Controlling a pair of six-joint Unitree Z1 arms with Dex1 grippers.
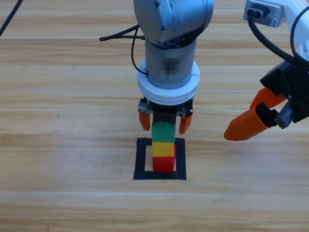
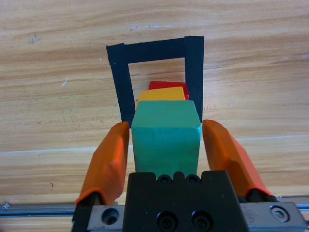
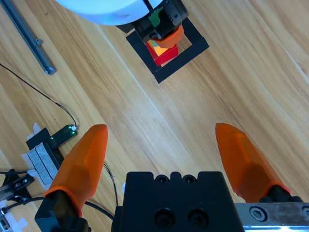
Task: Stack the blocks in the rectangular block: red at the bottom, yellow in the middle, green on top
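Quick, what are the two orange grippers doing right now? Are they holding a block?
Left gripper: open, its jaws on either side of the green block atop the stack, not squeezing it.
Right gripper: open, holding nothing, off to the side.

High view: overhead, looking down on table (image 1: 58,96). Left wrist view: close above green cube (image 2: 166,140), facing down. Right wrist view: farther off, angled. All share the black tape outline (image 1: 141,162).
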